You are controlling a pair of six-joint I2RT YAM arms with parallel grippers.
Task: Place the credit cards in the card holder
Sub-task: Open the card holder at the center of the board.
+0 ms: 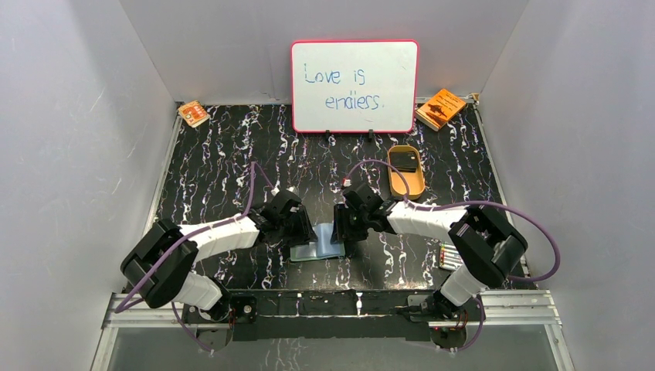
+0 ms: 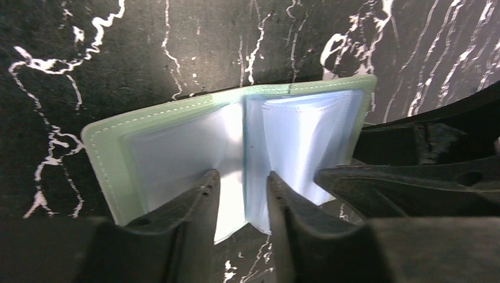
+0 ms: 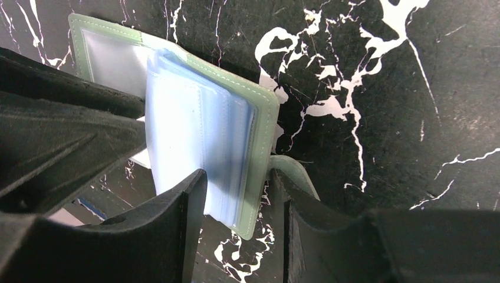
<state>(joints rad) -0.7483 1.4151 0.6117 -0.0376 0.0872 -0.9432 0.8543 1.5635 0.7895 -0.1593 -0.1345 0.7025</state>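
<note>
Card holder (image 1: pixel 313 251), green stitched cover w/ pale-blue plastic sleeves, lies open on marbled black worktop (image 1: pixel 216 170) btwn 2 grippers. Left gripper (image 2: pixel 242 177) jaws apart astride a sleeve; right gripper (image 3: pixel 239 177) jaws apart around cover edge.

You've got a whiteboard (image 1: pixel 354 85) reading "Love is endless." at the back, one orange booklet (image 1: pixel 194 114) far left, another booklet (image 1: pixel 440 108) far right, and a tan tray (image 1: pixel 409 188) nearby.

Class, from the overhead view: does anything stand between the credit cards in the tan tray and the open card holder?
Yes. The right gripper, at the card holder's right edge, sits on the line from the credit cards in the tan tray. Nothing else visible does.
</note>
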